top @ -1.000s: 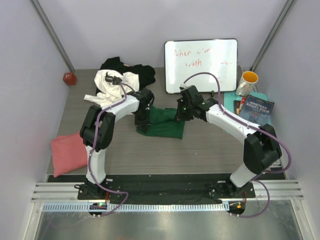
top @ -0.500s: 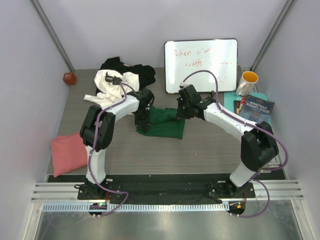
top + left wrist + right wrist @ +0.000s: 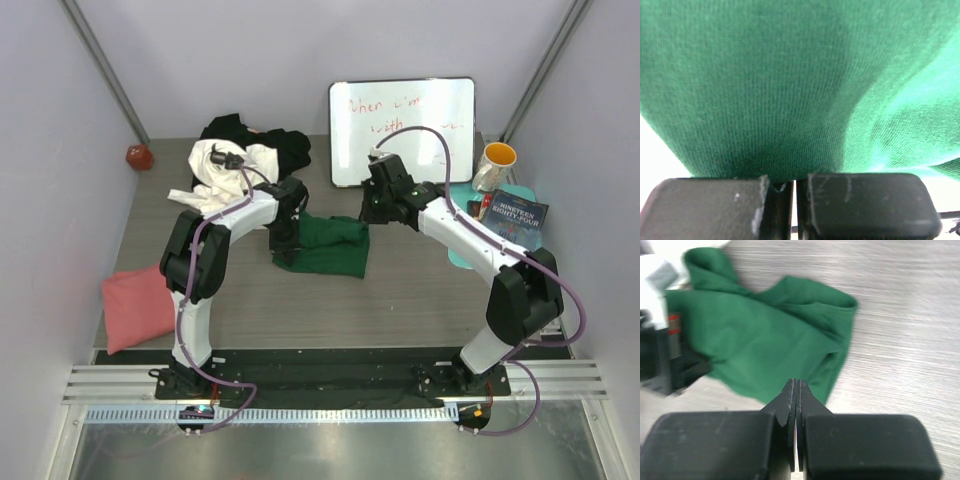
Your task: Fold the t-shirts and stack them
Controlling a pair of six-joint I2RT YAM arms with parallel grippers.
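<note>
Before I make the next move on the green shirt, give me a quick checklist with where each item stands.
1. Left gripper pinching the green t-shirt: ok, closed with cloth at its tips.
2. Right gripper holding cloth: not ok, closed on nothing above the shirt.
3. Green t-shirt lying flat: not ok, rumpled.
4. Pink t-shirt folded: ok, at the near left.
5. White t-shirt and black t-shirt folded: not ok, heaped at the back.
6. Right gripper clear of the whiteboard: cannot tell.
</note>
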